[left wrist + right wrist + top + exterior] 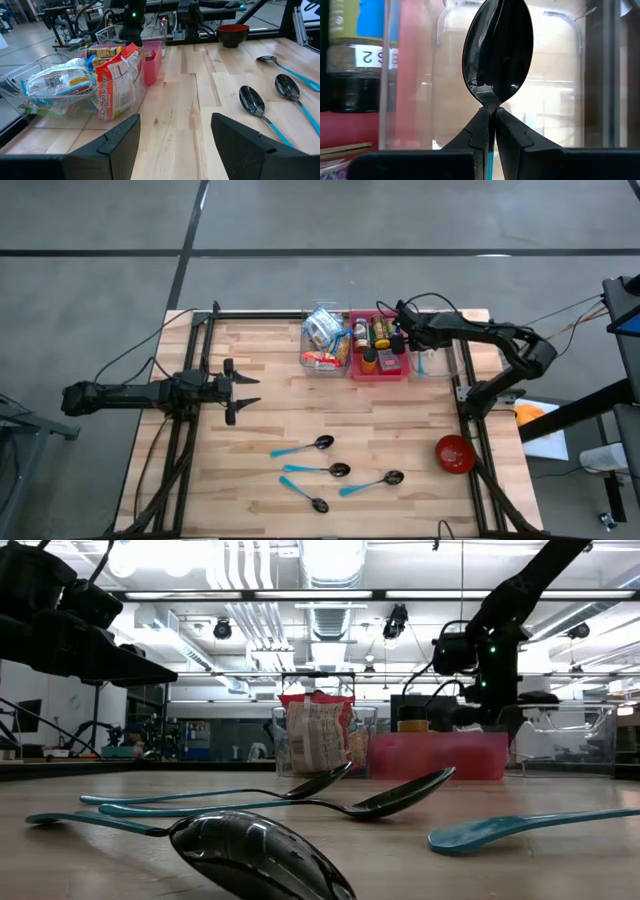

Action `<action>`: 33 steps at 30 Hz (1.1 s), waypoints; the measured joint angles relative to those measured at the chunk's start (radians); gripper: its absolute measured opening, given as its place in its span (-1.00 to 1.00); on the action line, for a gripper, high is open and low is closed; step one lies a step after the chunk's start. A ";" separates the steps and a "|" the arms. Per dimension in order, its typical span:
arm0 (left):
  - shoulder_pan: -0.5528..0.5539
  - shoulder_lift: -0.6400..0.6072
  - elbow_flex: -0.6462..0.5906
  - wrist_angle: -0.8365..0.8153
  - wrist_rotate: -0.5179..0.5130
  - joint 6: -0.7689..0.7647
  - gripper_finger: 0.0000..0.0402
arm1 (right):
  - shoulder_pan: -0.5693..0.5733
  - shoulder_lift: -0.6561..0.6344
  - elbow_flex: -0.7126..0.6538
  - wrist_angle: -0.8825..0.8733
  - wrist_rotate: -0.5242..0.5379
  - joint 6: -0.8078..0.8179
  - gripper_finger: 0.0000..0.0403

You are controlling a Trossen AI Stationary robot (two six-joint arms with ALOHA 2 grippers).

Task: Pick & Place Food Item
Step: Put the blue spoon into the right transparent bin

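My right gripper [490, 114] hangs over the bins at the table's far right [404, 340], shut on a spoon with a black bowl [497, 45] and a teal handle. Past the spoon stands a clear bin [520, 100]. To one side of it is a pink bin [378, 348] of jars and bottles, and beyond that a clear bin of snack bags [325, 340]. My left gripper [245, 392] waits open at the table's left, with nothing between its fingers [175, 125]. My right gripper pinches the spoon at its neck [489, 101], where the teal handle meets the black bowl, between its two fingertips [512, 131]. The fingers slant down and lie along the spoon. The bowl sticks out beyond them, lifted clear, in front of the clear bin's wall.
Several teal-handled spoons [315, 470] lie on the wood in the near middle of the table. A red bowl [455, 453] stands near the right edge. Black rails [470, 410] run along both sides of the table. Bare wood lies between my left gripper and the bins.
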 joint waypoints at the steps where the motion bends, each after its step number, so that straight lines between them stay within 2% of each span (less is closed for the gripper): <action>1: 0.000 0.000 0.000 0.000 0.000 0.000 0.22 | 0.000 0.008 0.000 0.003 0.000 0.000 -0.90; 12: 0.000 0.000 0.000 0.000 0.000 0.000 0.22 | 0.000 -0.001 0.000 0.048 0.000 -0.054 -0.89; 22: 0.000 0.000 0.000 0.000 0.000 -0.003 0.22 | -0.017 -0.001 -0.005 0.047 0.000 -0.049 -0.44; 33: 0.000 0.000 0.000 0.000 0.000 -0.003 0.22 | -0.018 -0.002 -0.002 0.042 0.001 -0.053 -0.38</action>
